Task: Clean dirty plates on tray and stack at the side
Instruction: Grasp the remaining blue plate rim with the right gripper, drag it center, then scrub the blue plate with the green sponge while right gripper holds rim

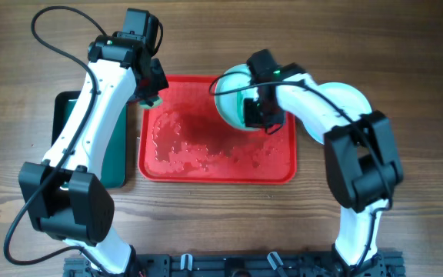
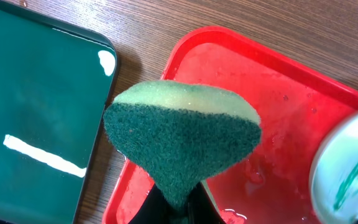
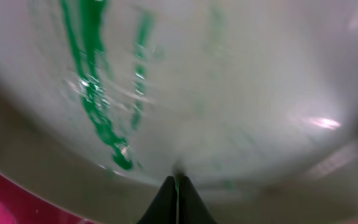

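Observation:
The red tray (image 1: 206,165) lies mid-table, wet. My right gripper (image 1: 254,115) is shut on the rim of a pale aqua plate (image 1: 233,100) and holds it tilted over the tray's far right corner. The right wrist view shows the plate's face (image 3: 229,81) with a teal-green smear (image 3: 95,93) and the closed fingertips (image 3: 176,182) at its edge. My left gripper (image 1: 148,91) is shut on a green and yellow sponge (image 2: 182,134) above the tray's far left corner (image 2: 191,50). The plate's edge (image 2: 353,168) shows at the left wrist view's right. Another plate lies right of the red tray, partly under my right arm.
A dark green black-rimmed tray (image 1: 118,154) lies left of the red tray, partly under my left arm; it fills the left of the left wrist view (image 2: 36,112). Bare wooden table (image 1: 406,77) lies further right and in front.

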